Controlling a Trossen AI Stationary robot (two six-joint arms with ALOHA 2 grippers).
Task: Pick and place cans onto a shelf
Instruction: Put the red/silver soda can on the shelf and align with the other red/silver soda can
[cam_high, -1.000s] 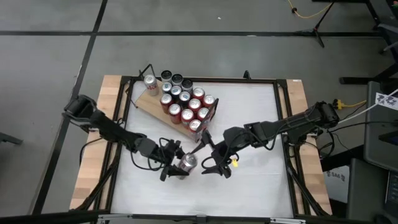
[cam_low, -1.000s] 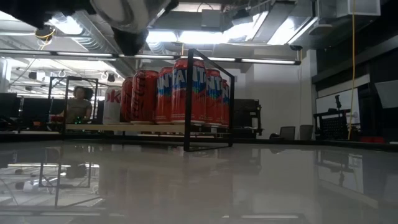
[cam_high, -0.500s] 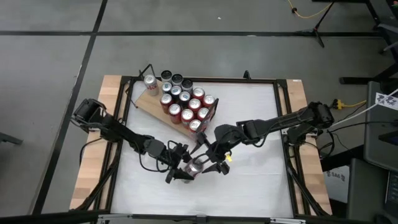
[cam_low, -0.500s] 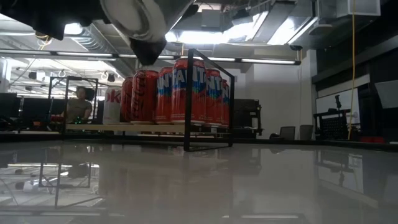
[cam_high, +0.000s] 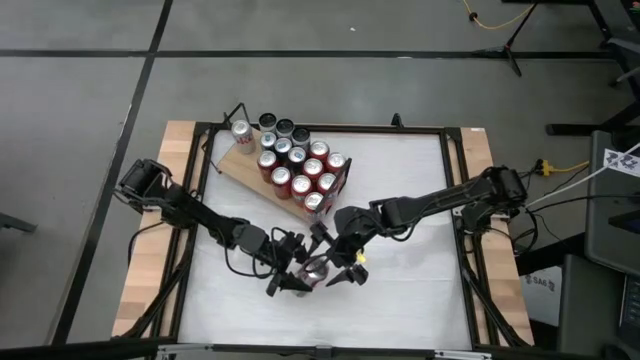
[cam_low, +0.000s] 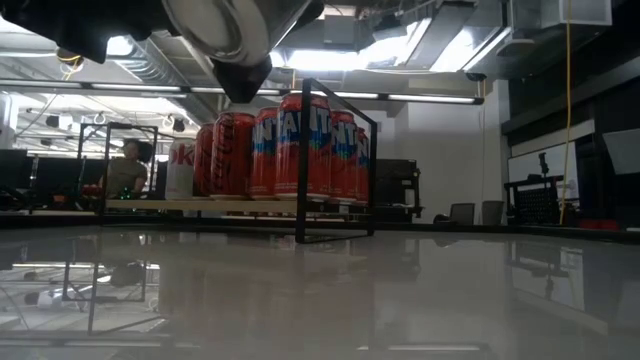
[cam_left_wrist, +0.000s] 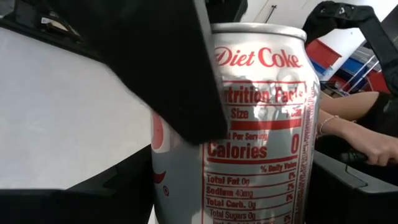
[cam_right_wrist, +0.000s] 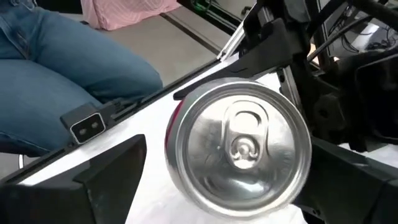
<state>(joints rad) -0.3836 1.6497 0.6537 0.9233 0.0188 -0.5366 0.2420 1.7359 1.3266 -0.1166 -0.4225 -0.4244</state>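
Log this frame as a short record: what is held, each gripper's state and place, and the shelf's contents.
held item: silver Diet Coke can, lifted off the table
left gripper: jaws closed on the can, at the table's front middle
right gripper: jaws open on either side of the can's top end, not gripping
shelf: far left of table, holds over a dozen cans, mostly red
handover status: not yet done

Cans (cam_high: 296, 165) crowd the shelf (cam_high: 237, 164); white tabletop (cam_high: 410, 190) on the right lies open
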